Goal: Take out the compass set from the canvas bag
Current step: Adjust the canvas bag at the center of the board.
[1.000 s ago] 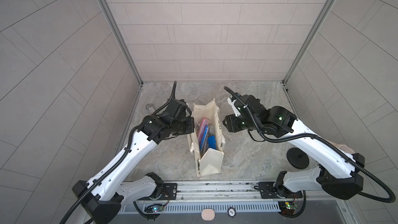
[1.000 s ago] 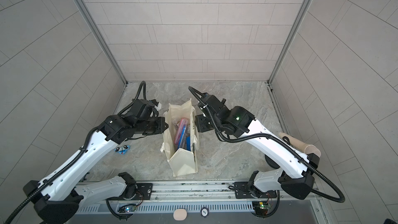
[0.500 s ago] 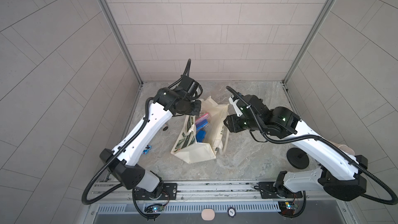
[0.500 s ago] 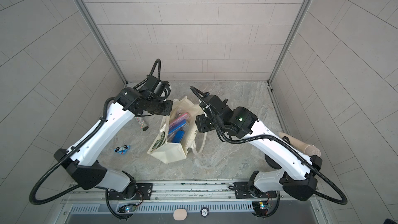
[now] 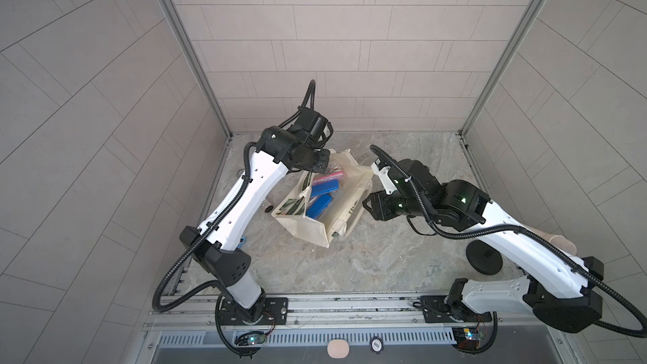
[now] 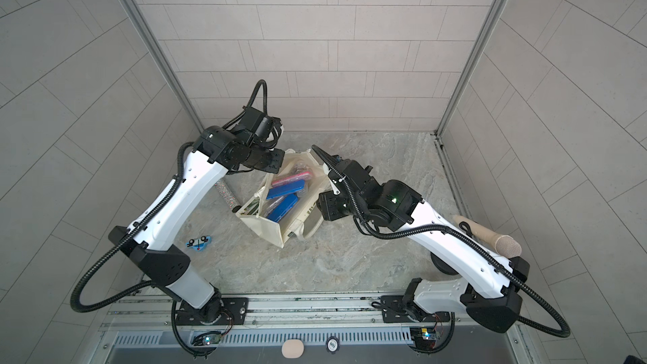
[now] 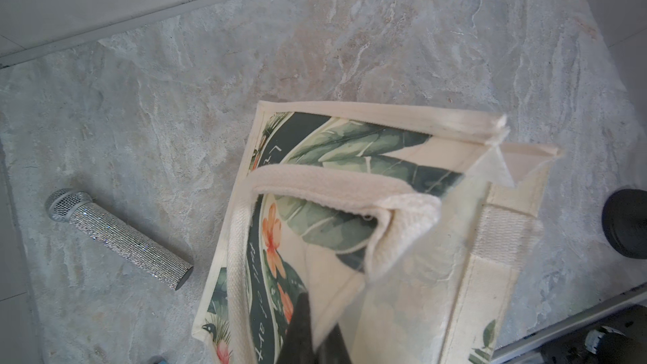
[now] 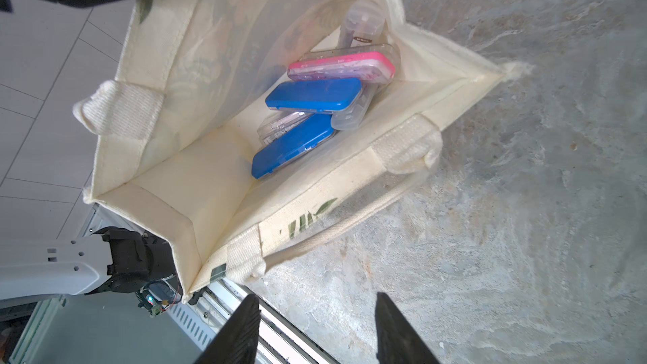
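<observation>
The cream canvas bag (image 5: 315,236) (image 6: 266,231) stands tilted on the stone floor, mouth open toward the right arm. My left gripper (image 5: 324,166) (image 6: 278,166) (image 7: 317,327) is shut on the bag's rim at the leaf-print face (image 7: 332,155). Inside lie two blue cases (image 8: 313,94) (image 8: 292,145), a pink case with a clear lid (image 8: 341,64) and a clear tube (image 8: 362,19). I cannot tell which of these is the compass set. My right gripper (image 5: 367,203) (image 6: 320,204) (image 8: 317,297) is open and holds nothing, just outside the bag's right side near a loop handle.
A glittery silver microphone (image 7: 119,239) (image 6: 227,192) lies left of the bag under the left arm. A small blue toy (image 6: 198,242) sits at front left. A black round disc (image 5: 485,259) and a beige microphone (image 6: 490,238) are at the right, by the right arm.
The left arm has swung up and back with the bag's rim in its grip. The bag has tipped and turned, opening wider toward the right. The right gripper has barely moved.
</observation>
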Robot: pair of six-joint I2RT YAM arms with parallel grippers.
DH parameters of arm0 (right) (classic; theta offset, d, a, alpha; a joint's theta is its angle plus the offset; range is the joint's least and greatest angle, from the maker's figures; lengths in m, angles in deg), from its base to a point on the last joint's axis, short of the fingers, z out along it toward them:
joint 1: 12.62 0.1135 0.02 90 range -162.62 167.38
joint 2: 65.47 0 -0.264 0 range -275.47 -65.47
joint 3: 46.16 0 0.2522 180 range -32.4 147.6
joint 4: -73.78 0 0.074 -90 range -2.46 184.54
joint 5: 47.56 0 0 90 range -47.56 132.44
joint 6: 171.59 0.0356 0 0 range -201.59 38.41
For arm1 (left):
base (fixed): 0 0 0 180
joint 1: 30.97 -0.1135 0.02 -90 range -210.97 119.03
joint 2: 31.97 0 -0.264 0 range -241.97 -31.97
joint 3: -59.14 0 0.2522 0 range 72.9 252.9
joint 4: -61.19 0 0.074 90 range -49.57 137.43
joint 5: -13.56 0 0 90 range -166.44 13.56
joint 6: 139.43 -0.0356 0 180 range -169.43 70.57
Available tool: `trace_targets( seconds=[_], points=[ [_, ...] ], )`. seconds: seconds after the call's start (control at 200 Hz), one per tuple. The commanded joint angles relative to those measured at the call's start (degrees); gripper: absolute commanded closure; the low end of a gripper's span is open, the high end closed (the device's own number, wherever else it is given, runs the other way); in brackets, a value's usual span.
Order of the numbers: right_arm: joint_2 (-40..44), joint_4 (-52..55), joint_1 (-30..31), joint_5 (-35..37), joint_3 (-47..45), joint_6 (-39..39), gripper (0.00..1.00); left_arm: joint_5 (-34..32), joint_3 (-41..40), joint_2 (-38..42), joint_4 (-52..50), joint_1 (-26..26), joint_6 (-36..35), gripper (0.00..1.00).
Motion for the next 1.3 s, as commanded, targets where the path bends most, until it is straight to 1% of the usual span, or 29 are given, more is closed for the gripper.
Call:
trace_targets(
  seconds=[0.0,0.125,0.205,0.275,0.37,0.425,0.48,0.621,0.696,0.791,0.876,0.986,1.291],
  points=[
    [2.34,-6.2,0.23,-2.06,-1.85,-0.05,0.46,4.3,-5.16,5.63,6.86,1.61,2.59,1.0],
    [2.36,-9.35,0.26,-3.38,-2.81,3.04,0.46,7.59,-13.1,8.14,11.47,2.21,6.53,1.0],
    [2.41,-11.61,0.2,-3.32,-4.42,7.54,0.46,8.08,-16.39,9.63,14.04,2.93,8.49,1.0],
    [2.44,-14.65,0.22,-4.99,-6.49,12.61,0.47,8.83,-18.41,10.62,16.09,3.34,10.59,1.0],
    [2.47,-20.1,0.44,-7.15,-10.35,19.2,0.5,9.58,-20.28,11.29,18.37,4.2,13.03,1.0],
    [2.21,-22.02,0.94,-7.78,-11.83,21.27,0.51,9.65,-21.16,11.49,19.69,5.31,14.04,1.0],
    [1.68,-21.42,1.56,-7.34,-11.97,22.21,0.51,9.35,-21.89,11.43,20.97,6.91,14.76,1.0],
    [0.74,-18.74,1.74,-6.97,-12.73,22.76,0.52,8.76,-21.53,9.62,21.34,9.82,15.16,1.0],
    [1.36,-18.72,1.69,-5.31,-14.76,25.27,0.54,8.37,-21.1,9.15,21.38,10.67,15.06,1.0],
    [2.96,-20.94,1.68,-3.77,-18.74,28.65,0.54,7.85,-20.42,9.2,20.95,10.87,14.82,1.0],
    [3.51,-23.96,1.68,-4.31,-21.89,29.92,0.54,7.35,-19.64,9.46,19.87,10.96,14.14,1.0],
    [2.66,-24.75,2.09,-4.48,-23.96,31.11,0.56,6.3,-18.32,9.39,17.29,11.0,12.66,1.0],
    [2.2,-24.38,4.42,-1.46,-27.58,30.99,0.57,4.22,-15.77,9.22,12.13,10.95,9.53,1.0]
  ],
)
